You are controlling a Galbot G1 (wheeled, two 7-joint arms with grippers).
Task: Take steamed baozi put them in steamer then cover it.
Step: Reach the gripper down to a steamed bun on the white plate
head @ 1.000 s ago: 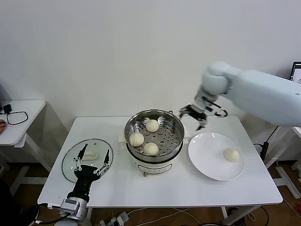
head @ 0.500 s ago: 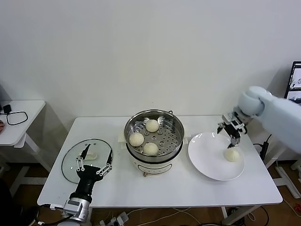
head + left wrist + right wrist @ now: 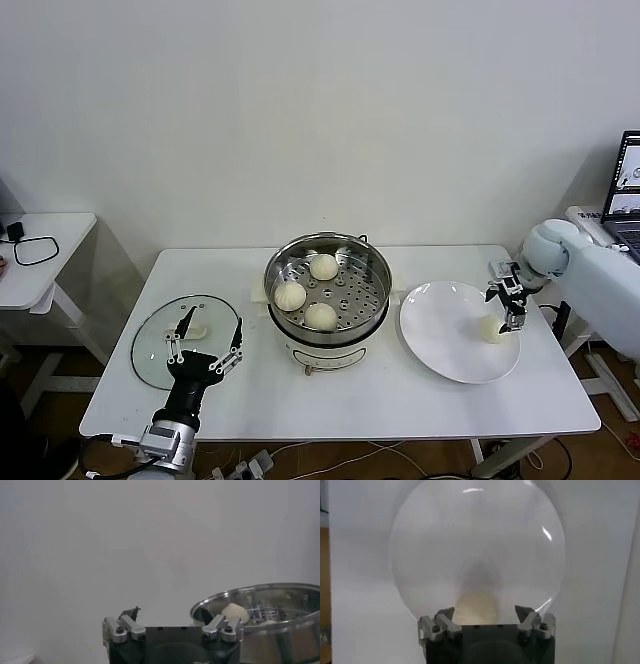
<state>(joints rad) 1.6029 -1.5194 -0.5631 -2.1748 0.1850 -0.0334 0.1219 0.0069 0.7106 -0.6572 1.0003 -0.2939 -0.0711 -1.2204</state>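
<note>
Three buns (image 3: 308, 293) are being held on the perforated tray of the steamer (image 3: 328, 290), which is standing at the middle of the tabletop (image 3: 400, 400). A fourth bun (image 3: 490, 329) is lying on the white plate (image 3: 445, 335) near the right edge. The right gripper (image 3: 512, 302) is being held just over that bun, fingers spread to either side, nothing pinched. The left gripper (image 3: 204, 350) is parked near the front-left corner, fingers spread, beside the glass lid (image 3: 160, 340)
</note>
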